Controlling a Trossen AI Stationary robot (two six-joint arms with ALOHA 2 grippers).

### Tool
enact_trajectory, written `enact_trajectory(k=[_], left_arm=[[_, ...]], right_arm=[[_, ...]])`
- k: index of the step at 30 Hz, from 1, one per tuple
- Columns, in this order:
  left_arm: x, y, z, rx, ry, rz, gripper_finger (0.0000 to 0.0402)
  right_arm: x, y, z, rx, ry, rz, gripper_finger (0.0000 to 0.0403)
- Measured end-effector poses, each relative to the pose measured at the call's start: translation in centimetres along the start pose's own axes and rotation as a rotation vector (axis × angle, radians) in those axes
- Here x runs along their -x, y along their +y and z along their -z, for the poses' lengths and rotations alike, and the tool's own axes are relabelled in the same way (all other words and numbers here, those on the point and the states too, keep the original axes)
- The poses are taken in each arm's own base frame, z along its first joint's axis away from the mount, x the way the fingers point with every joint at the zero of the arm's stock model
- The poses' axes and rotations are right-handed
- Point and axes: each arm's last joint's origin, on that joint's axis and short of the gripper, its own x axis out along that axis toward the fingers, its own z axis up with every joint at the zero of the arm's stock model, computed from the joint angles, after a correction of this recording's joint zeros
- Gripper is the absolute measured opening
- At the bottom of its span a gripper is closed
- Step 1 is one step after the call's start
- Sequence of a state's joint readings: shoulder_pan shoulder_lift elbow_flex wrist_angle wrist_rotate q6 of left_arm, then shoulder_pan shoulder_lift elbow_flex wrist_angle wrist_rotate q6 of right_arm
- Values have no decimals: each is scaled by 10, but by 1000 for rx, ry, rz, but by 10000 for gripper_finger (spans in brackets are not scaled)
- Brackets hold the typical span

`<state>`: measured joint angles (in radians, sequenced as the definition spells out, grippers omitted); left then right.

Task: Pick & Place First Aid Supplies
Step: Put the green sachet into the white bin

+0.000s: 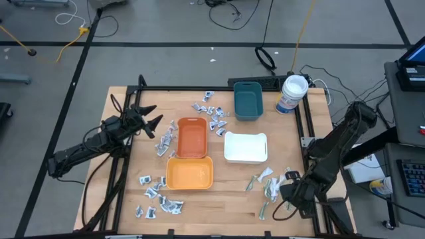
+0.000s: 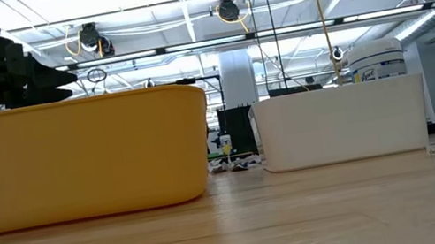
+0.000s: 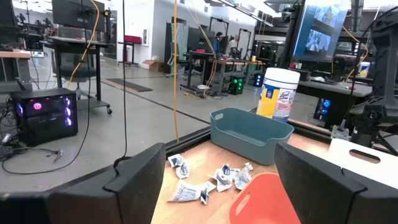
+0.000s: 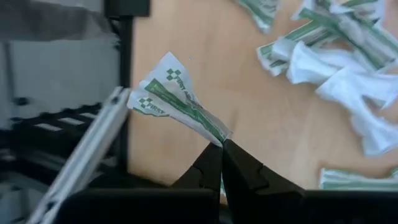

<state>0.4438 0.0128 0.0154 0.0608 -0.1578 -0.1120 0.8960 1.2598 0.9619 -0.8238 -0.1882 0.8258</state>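
Fingertips of the right gripper (image 4: 222,149) pinch shut on a green-white strip (image 4: 177,102) printed "FIRST".

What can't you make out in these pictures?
- Right claw, shut on a green-white strip: its print is cut short by creases, right wrist view.
- Teal tray: hidden in the low view behind the white tray.
- Tub: label too small to read.
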Motion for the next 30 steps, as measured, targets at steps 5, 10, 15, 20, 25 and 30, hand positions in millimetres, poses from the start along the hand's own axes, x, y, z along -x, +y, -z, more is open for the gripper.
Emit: enact_trajectory(k=[5,10,15,20,25,30], left_arm=[[0,0,0,0,0,0,308],[0,0,0,0,0,0,308],[0,0,0,0,0,0,308],[0,0,0,0,0,0,308],[0,0,0,0,0,0,308],[0,0,0,0,0,0,308]], right_arm=[[8,-8,-6,-24,-13,14,0],[20,-28,-25,-68,-53,47,0],[32,-57,-44,-127,-102,80,0],[44,-90,-58,-203,-155,114,0],[57,-123,-67,-279,-223,199,0],[68,-151,-69,-326,-266,279,0]])
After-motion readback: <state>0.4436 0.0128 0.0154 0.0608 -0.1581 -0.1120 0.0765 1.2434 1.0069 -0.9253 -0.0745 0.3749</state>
